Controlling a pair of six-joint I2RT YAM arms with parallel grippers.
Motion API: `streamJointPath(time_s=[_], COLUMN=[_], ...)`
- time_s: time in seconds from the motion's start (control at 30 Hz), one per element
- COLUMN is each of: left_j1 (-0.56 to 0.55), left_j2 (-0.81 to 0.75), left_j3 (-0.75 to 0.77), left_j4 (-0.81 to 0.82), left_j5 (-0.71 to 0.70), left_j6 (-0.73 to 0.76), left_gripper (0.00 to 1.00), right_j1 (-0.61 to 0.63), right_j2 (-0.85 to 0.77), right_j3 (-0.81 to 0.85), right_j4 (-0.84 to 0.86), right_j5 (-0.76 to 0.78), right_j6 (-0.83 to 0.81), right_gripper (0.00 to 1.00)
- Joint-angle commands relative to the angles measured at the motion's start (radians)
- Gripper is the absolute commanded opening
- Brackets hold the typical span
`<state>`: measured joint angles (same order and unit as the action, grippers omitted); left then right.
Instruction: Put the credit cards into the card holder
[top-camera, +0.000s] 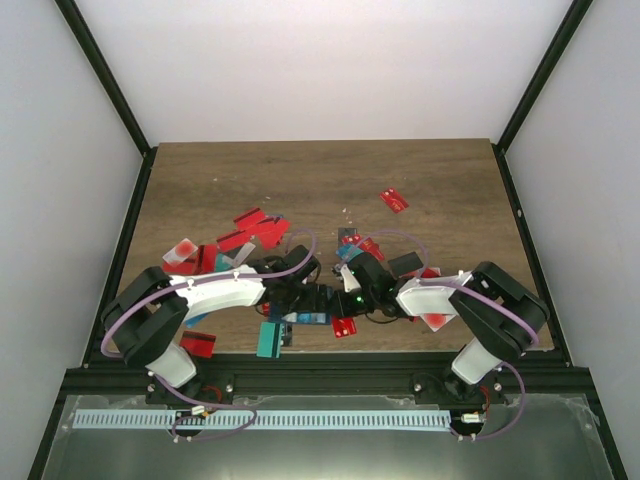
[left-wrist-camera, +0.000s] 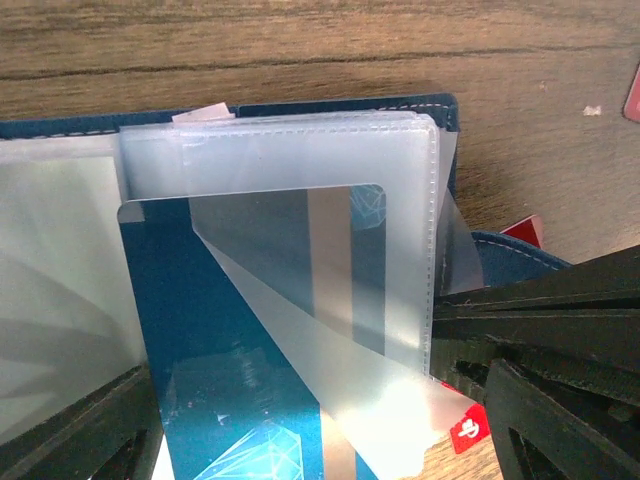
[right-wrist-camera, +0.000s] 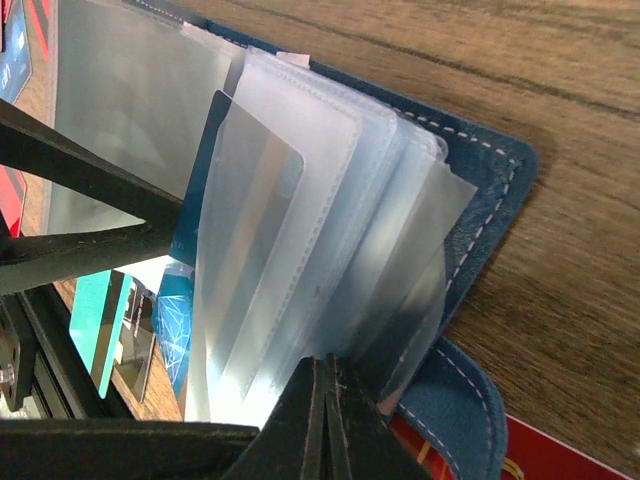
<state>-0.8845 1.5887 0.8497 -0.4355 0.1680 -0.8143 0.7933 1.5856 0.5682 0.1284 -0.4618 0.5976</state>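
The navy card holder (left-wrist-camera: 330, 107) lies open on the table, its clear sleeves fanned upward (right-wrist-camera: 340, 180). In the top view it (top-camera: 308, 317) is mostly hidden under both grippers. My left gripper (left-wrist-camera: 320, 425) has its jaws wide, one on each side of a teal card (left-wrist-camera: 230, 330), whose far end sits under a clear sleeve. One left finger (right-wrist-camera: 90, 215) meets the teal card's edge (right-wrist-camera: 200, 190). My right gripper (right-wrist-camera: 325, 390) is shut on the corner of a clear sleeve, pulling it aside. Red credit cards (top-camera: 262, 228) lie scattered around the grippers (top-camera: 300, 290) (top-camera: 342, 297).
A lone red card (top-camera: 394, 199) lies further back right. Another teal card (top-camera: 270, 340) and red cards (top-camera: 198, 343) (top-camera: 345, 326) sit at the table's near edge. A red card (right-wrist-camera: 545, 455) lies partly under the holder's flap.
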Motion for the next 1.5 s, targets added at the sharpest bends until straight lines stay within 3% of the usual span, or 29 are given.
streamJointPath(time_s=[0.0,0.6,1.0,1.23,1.47], left_j1=[-0.010,-0.008,-0.008,-0.005,-0.005], left_j2=[0.031,-0.231,-0.312,-0.261,-0.254], left_j3=[-0.010,-0.227,-0.235,-0.240,-0.219], left_j4=[0.201,0.581,0.432,0.413,0.328], left_j5=[0.015,-0.007,-0.051,-0.076,-0.120], left_j6=[-0.031,-0.053,0.044,0.065,0.047], left_gripper=[0.89,0.88,0.89,0.89,0.81], right_j1=[0.007,0.002,-0.015,-0.017,-0.017], right_j2=[0.022,-0.003,-0.061,-0.068,-0.088], right_j3=[0.030,0.041,0.076,0.076,0.079], right_j4=[0.007,-0.046,-0.132,-0.135,-0.153], right_j5=[0.009,0.058,0.100,0.098,0.098], right_j6=[-0.008,-0.025,-0.050,-0.042,-0.038], right_gripper=[0.01,0.01,0.01,0.01,0.01])
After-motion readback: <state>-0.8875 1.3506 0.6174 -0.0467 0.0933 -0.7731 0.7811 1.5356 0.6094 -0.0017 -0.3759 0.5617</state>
